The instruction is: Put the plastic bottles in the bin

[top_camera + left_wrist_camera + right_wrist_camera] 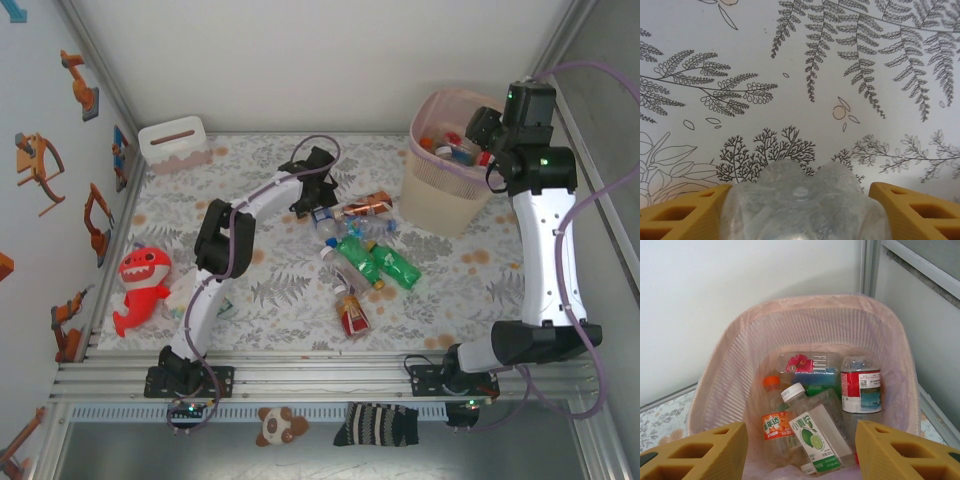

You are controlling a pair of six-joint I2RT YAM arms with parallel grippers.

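1. Far left first: a red shark plush (pixel 143 285) lies on the surface (pixel 280 300) by the left wall, and a white box with a slot (pixel 175 143) sits in the far-left corner.
2. The left pincer (pixel 800 186) is stretched out to the far middle of the surface and is closing on a clear bottle (pixel 802 212). On the wrist cam, both yellow fingers (pixel 685 215) are on either side of its bumpy base, with the fern print beyond it.
3. Just near and right of that pincer there's a loose heap of plastic bottles (pixel 360 255) lying on their sides. It includes two green bottles (pixel 398 268) touching each other, and a red-label bottle (pixel 352 312) nearest the arms.
4. Down past the near rail, a little bear toy (pixel 280 425) and a striped sock (pixel 375 425) lie side by side.
5. The bin (pixel 445 200) stands upright at the far right, apart from the heap.
6. The right pincer (pixel 801 424) hangs over the bin's mouth, fingers fairly wide with nothing between them.
7. There are several bottles inside the bin:
   - a FIJI bottle (pixel 807 365) lying across the far side
   - a red-banded bottle (pixel 861 390) on the right
   - an orange-cap bottle (pixel 774 410) on the left
   - a white-cap lime-label bottle (pixel 812 432) leaning in front
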